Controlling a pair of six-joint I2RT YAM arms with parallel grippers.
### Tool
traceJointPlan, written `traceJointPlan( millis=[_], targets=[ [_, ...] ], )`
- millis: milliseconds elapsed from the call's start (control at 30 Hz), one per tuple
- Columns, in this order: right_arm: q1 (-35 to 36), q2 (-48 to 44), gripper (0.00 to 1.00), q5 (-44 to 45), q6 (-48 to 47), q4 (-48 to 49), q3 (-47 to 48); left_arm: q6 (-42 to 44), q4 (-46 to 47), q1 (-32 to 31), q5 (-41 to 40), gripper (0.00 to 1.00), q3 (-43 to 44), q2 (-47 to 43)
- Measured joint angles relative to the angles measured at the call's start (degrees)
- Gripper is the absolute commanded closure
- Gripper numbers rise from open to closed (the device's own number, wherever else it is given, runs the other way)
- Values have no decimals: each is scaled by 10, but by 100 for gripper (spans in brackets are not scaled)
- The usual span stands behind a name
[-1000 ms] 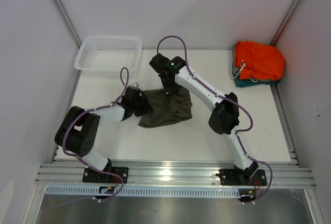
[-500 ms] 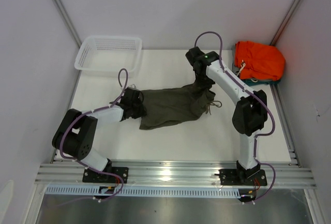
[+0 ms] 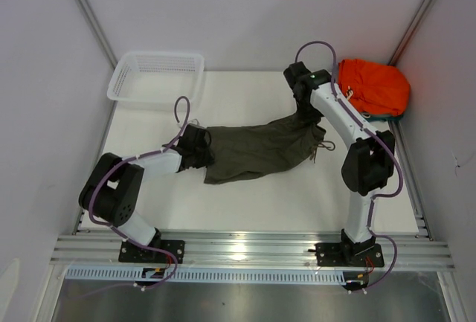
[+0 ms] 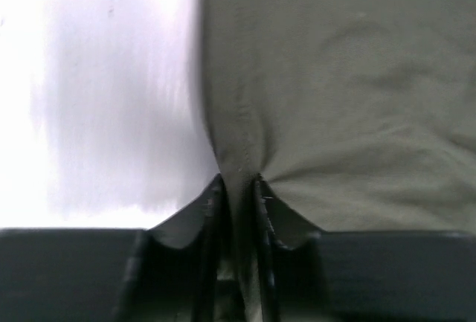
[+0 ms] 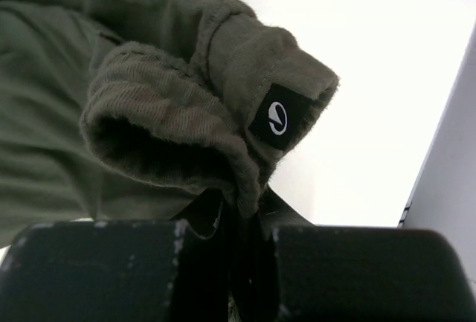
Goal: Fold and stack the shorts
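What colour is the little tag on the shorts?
The tag is black with a white round logo; right wrist view.

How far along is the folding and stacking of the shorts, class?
Looks done: orange shorts lie folded at the far right. In hand: the left gripper and right gripper pinch opposite ends of the olive shorts, stretched out. Left: folding them and stacking.

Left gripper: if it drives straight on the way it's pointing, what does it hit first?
The shorts. The left gripper is pinching their edge, and the olive cloth lies spread along the line ahead. How far it would slide over the cloth rather than push it is unclear.
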Motion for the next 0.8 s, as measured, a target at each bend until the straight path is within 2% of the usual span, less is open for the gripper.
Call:
traceJointPlan(
  millis=[167, 500, 800],
  targets=[
    [-24, -17, 100, 1, -7, -2, -9, 4, -24, 0, -20, 75, 2, -8],
    [-29, -23, 100, 7, -16, -9, -2, 4, -31, -11, -24, 76, 7, -7],
    [26, -12, 100, 3, -11, -60, 128, 4, -40, -33, -23, 76, 18, 1]
  ],
)
